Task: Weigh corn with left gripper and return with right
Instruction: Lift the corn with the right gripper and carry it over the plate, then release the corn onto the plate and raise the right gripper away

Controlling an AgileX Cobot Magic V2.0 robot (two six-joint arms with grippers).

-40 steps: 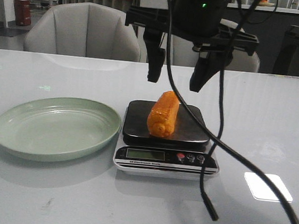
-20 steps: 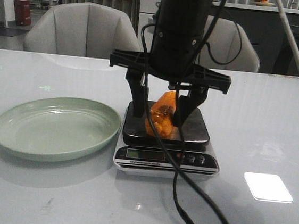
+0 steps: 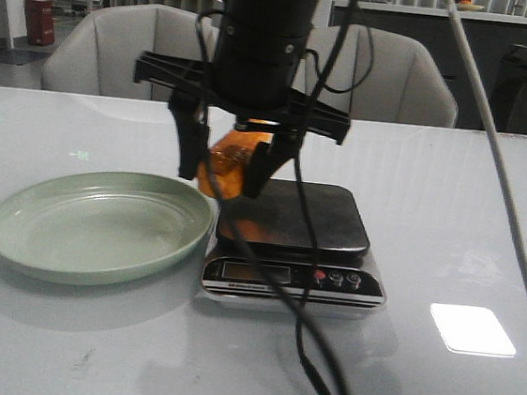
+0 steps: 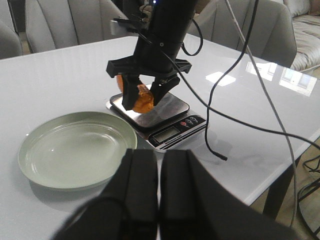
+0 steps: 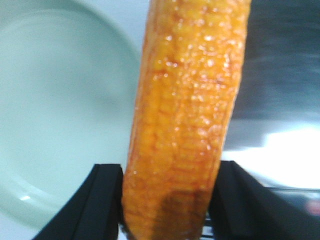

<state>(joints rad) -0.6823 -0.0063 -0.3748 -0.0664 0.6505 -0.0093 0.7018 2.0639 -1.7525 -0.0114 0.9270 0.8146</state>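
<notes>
The corn (image 3: 235, 157) is an orange-yellow cob held in the air by my right gripper (image 3: 220, 176), just left of the scale (image 3: 327, 218) and above the near edge of the pale green plate (image 3: 2, 217). In the right wrist view the corn (image 5: 185, 115) fills the gap between the black fingers (image 5: 105, 200), with the plate (image 5: 60, 100) beneath on one side and the scale platform (image 5: 280, 65) on the other. My left gripper (image 4: 160, 152) is shut and empty, drawn back well short of the plate (image 4: 75, 150), and looks at the corn (image 4: 144, 97) from afar.
The scale's platform is bare and its display (image 3: 256, 272) faces the front edge. A black cable (image 3: 308, 353) trails from the right arm onto the table in front of the scale. Grey chairs (image 3: 138, 48) stand behind the table.
My right gripper came down over the corn on the scale, shut on it, lifted it and carried it left toward the plate. The scale platform is now bare.
</notes>
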